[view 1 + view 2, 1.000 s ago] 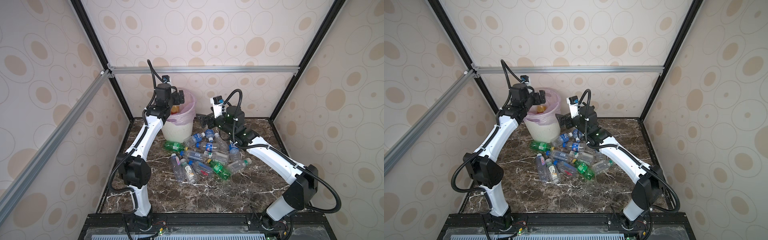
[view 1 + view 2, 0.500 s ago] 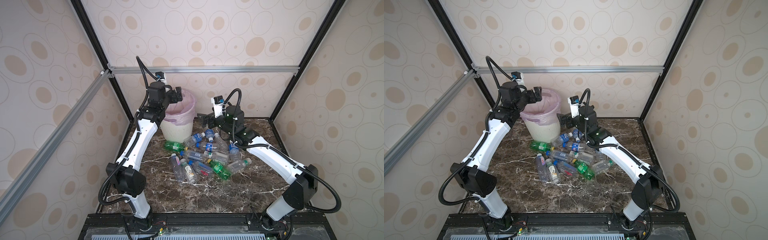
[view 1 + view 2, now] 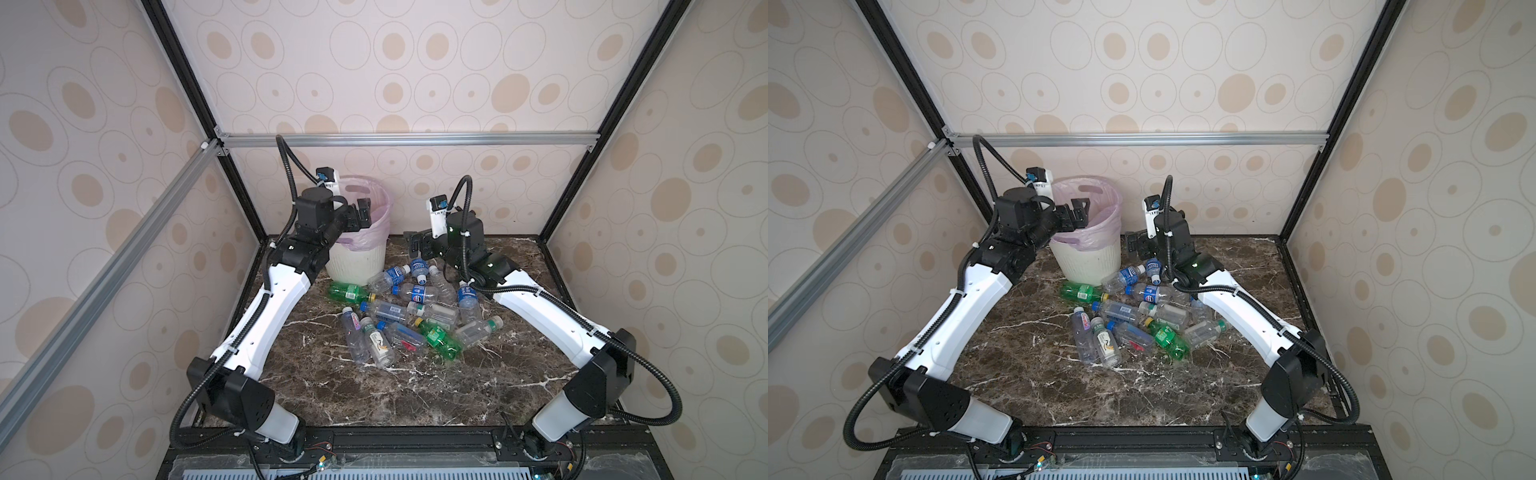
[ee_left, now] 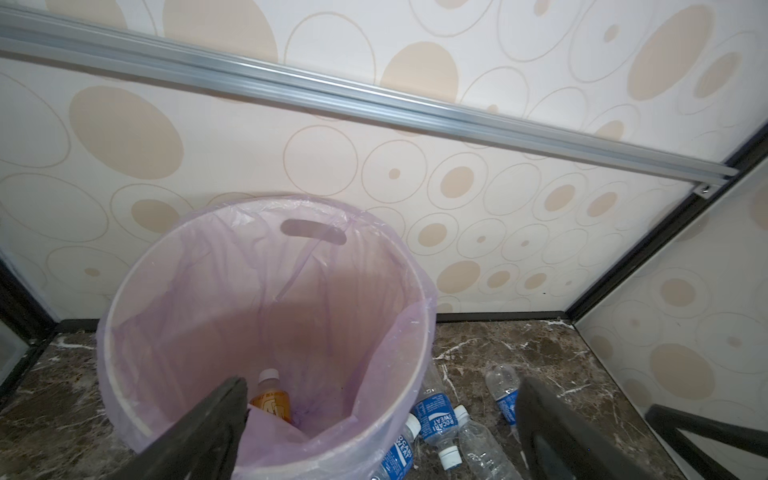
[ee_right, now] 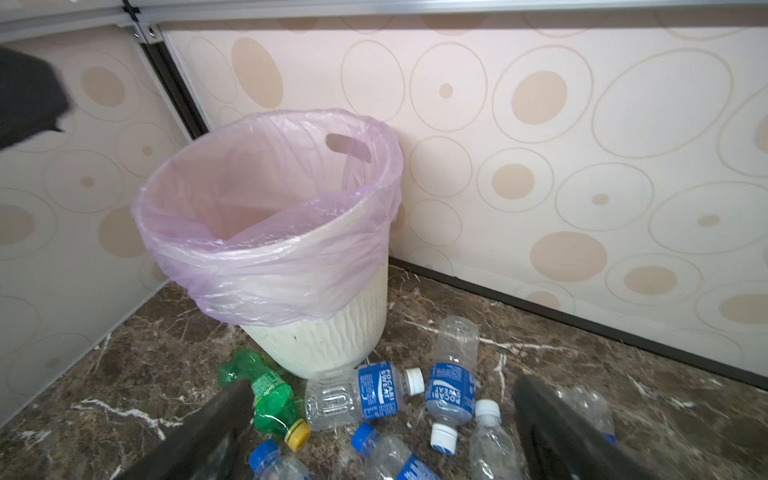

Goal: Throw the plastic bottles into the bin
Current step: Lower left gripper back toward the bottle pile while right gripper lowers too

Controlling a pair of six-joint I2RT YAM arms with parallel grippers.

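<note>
Over the bin, both grippers wide open

Over the left side of the bin [image 3: 357, 266] hangs my left gripper [image 3: 360, 212]. Its jaws are far apart and nothing is in them. From my left wrist I look down into the pink bag [image 4: 291, 299]. One orange bottle [image 4: 270, 401] with a white cap sits at the bottom.

My right gripper [image 3: 415, 245] is lower, just to the right of the bin, above the far end of the heap. Its jaws are wide apart too, and they hold nothing.

The bin stands at the back of the table [image 3: 374, 395], close to the wall [image 3: 415, 166], near the left corner. The bottles [image 3: 415, 311] lie on their sides in a heap in front of the bin and to its right. Most are clear with blue labels. One green bottle [image 3: 349, 292] lies just beside the foot of the bin, its yellow cap pointing right. A second green bottle [image 3: 440, 338] lies on the near side of the heap
</note>
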